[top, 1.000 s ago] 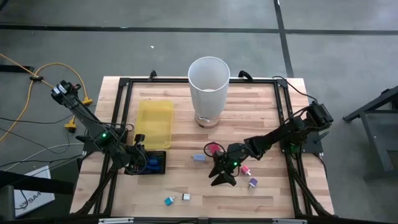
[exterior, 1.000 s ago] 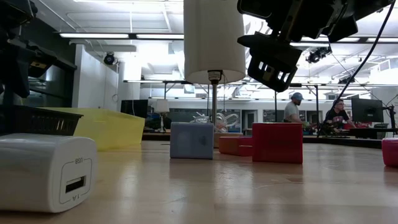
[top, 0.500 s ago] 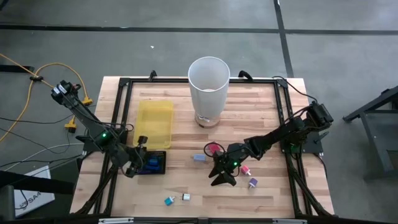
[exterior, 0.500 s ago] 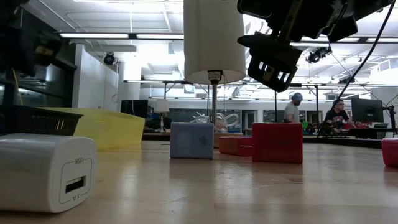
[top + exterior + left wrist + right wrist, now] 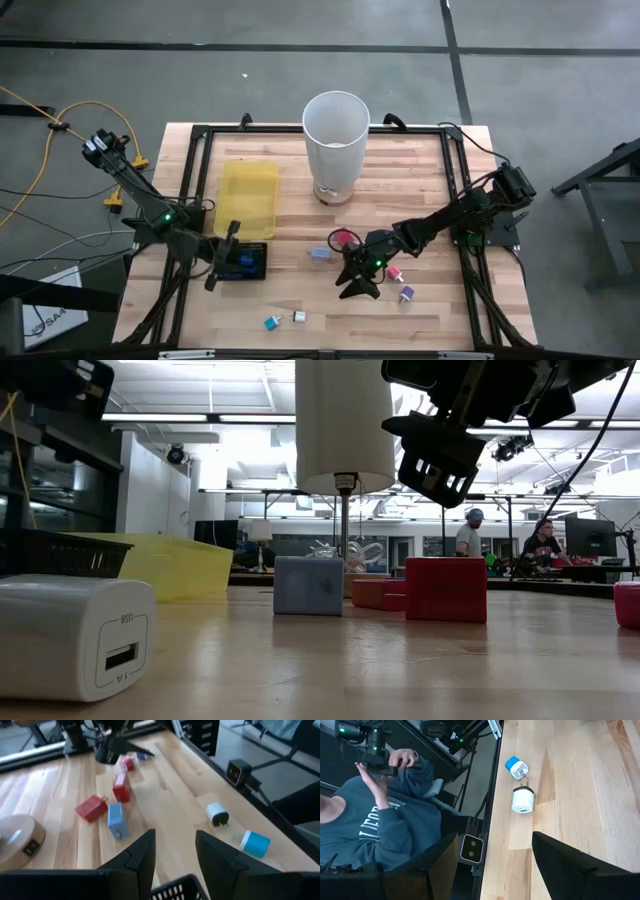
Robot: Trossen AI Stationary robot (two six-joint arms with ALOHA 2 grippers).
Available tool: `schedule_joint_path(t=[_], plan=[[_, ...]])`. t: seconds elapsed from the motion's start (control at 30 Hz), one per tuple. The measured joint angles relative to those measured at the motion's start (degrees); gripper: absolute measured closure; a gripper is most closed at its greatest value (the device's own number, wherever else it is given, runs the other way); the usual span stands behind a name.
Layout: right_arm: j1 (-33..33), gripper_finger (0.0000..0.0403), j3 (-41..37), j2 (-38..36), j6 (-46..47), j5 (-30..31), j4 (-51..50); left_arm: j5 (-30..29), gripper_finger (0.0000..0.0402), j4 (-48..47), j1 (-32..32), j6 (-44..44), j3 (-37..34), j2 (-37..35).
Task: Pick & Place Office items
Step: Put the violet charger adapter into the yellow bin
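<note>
High view: on the wooden table (image 5: 420, 170), a tall white lamp (image 5: 336, 140) serves as the landmark, with a flat yellow tray (image 5: 249, 198) to its left and a black mesh tray (image 5: 243, 260) just in front of that. The left gripper (image 5: 222, 258) hangs over the mesh tray's near-left edge, fingers parted and grasping nothing; a blue item (image 5: 246, 263) already lies in the tray. The right gripper (image 5: 358, 284) hovers well in front of the lamp, slightly to its right, jaws spread and empty, amid a loose cluster: a red block (image 5: 346, 239), a light blue plug (image 5: 320, 254), a pink piece (image 5: 395, 272) and a purple piece (image 5: 406, 294). Farthest from the lamp, near the table's front edge, sit a teal plug (image 5: 271, 322) and a white charger (image 5: 298, 317). A person in a hooded top (image 5: 365, 830) sits beyond that edge. By the look of it, one drop is done and the next pick is in hand: the right arm needs to descend squarely over one cluster piece before closing.
</note>
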Motion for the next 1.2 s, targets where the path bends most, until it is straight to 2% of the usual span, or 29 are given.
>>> schedule_joint_path(t=[0.27,1.2], plan=[[0.0,0.0162,0.0,0.0,0.0,0.0,0.0,0.6,0.0268,3.6,-1.1,1.7,0.0,-0.3],[0.0,0.0162,0.0,0.0,0.0,0.0,0.0,0.6,0.0268,3.7,-1.4,1.6,0.0,-0.3]])
